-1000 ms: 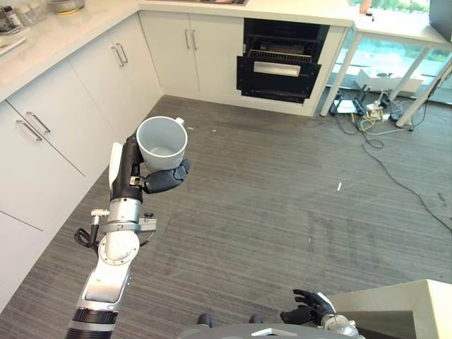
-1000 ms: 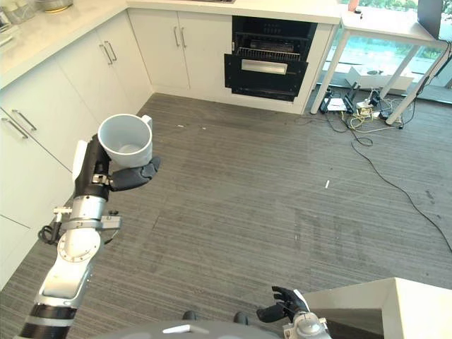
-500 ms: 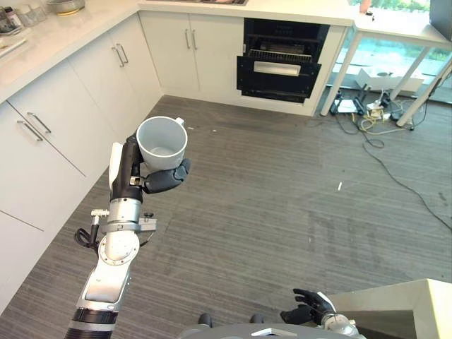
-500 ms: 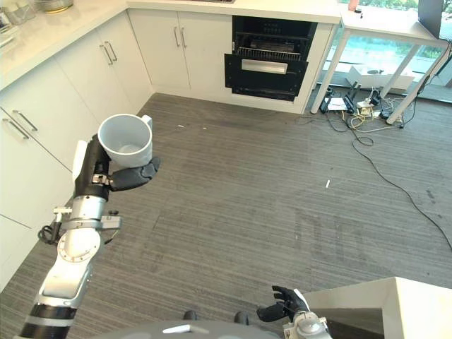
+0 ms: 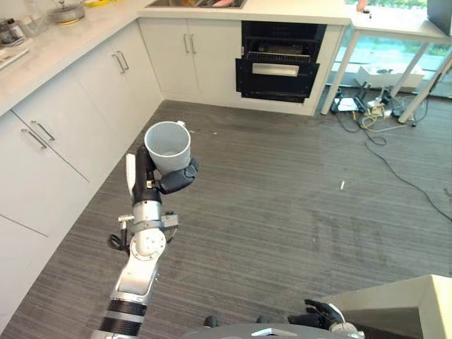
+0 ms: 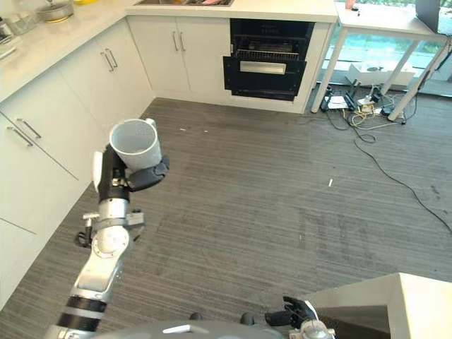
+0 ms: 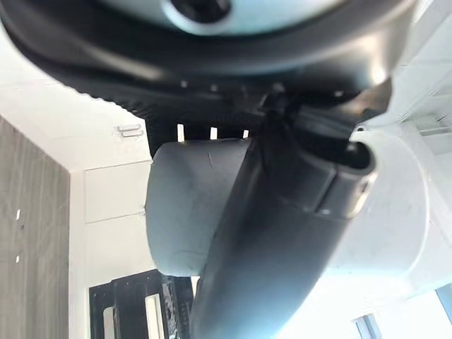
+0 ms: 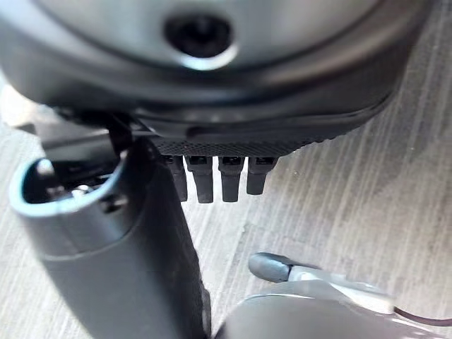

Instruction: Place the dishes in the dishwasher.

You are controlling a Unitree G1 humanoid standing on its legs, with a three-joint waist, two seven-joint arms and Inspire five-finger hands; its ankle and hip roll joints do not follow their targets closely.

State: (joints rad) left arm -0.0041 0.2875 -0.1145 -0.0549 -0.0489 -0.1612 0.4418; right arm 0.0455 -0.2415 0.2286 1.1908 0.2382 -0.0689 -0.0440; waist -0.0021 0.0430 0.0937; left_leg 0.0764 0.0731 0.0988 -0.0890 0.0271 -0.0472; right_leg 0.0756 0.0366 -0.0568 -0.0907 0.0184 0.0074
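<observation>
One long run of white cabinets (image 5: 78, 106) lines the robot's left under the worktop (image 5: 63, 35), ending at the open dishwasher (image 5: 279, 60) ahead. Above the floor, the left hand (image 5: 169, 180) holds a grey mug (image 5: 168, 145) upright, fingers (image 5: 185, 176) curled round its base. Right hand (image 6: 296, 312) hangs low, fingers relaxed

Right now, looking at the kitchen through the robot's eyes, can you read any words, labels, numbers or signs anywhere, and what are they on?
No text can be read.
White cup held in the left hand: plain, no print visible.
Open black dishwasher: no label readable at this distance.
White cabinets: bare doors with handles, no markings.
Items on the countertop: too small to show any print.
Right hand low by the bottom edge: no markings visible.
</observation>
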